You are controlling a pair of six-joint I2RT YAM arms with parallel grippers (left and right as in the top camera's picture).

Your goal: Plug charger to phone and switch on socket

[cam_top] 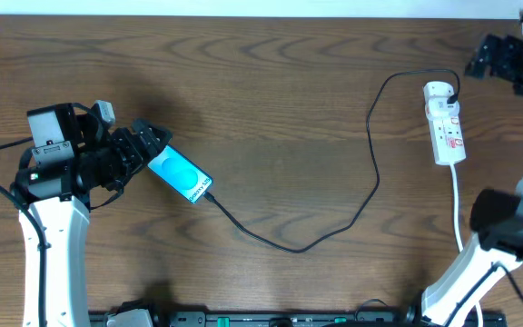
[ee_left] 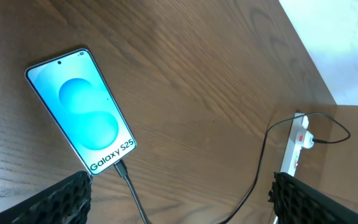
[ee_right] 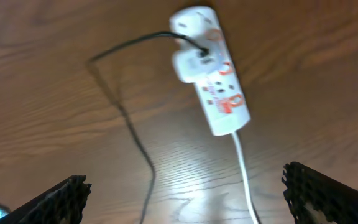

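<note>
The phone (cam_top: 181,175) lies flat on the wooden table, its cyan screen up; the left wrist view (ee_left: 81,111) shows its "Galaxy S25" text. The charger (cam_top: 289,247) is a thin black cable. Its plug tip (ee_left: 122,168) sits at the phone's bottom edge. The cable loops right and up to a white adapter on the socket (cam_top: 445,123). My left gripper (cam_top: 151,142) is open and empty just left of the phone, also seen in its wrist view (ee_left: 179,205). My right gripper (cam_top: 490,56) is open and empty (ee_right: 188,199), above and right of the socket (ee_right: 213,68).
The socket's white cord (cam_top: 457,213) runs down toward the right arm's base (cam_top: 507,222). The charger cable (ee_right: 138,143) and the white cord (ee_right: 244,174) cross the table below my right gripper. The table's far edge runs along the top (cam_top: 243,14).
</note>
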